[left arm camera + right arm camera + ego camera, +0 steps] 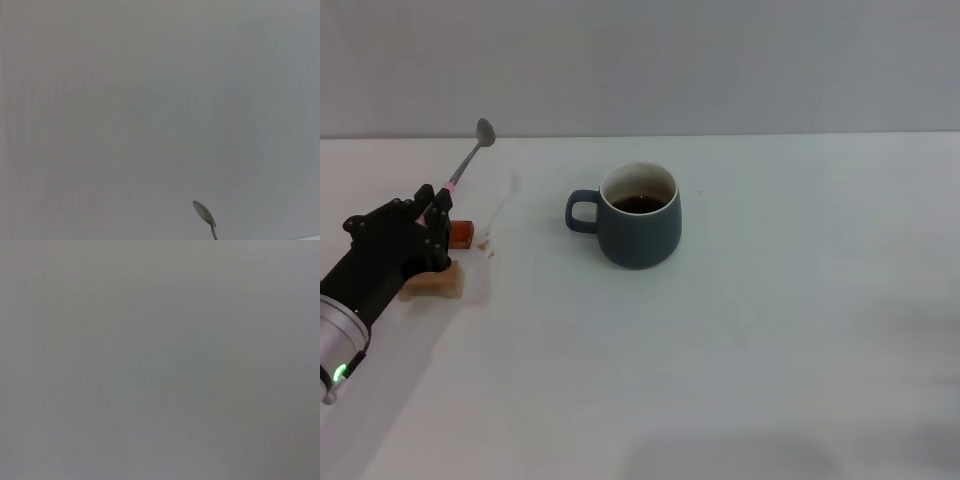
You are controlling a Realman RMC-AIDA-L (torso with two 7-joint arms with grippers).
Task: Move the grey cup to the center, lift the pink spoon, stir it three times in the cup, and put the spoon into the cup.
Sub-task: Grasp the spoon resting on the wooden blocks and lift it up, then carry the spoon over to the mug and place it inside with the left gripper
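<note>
The grey cup [640, 221] stands near the middle of the white table, its handle pointing toward my left side, with dark liquid inside. At the left of the head view my left gripper [435, 208] is shut on the pink spoon [470, 160], holding the pink handle. The spoon is lifted off the table and tilts up and away, its metal bowl highest, well to the left of the cup. The left wrist view shows only the spoon's metal bowl [204, 214] against a plain grey wall. My right gripper is out of view.
A red-brown block [462, 234] and a tan wooden block [435, 285] lie on the table just under and beside my left gripper. A white table [740, 380] stretches ahead, with a grey wall behind it.
</note>
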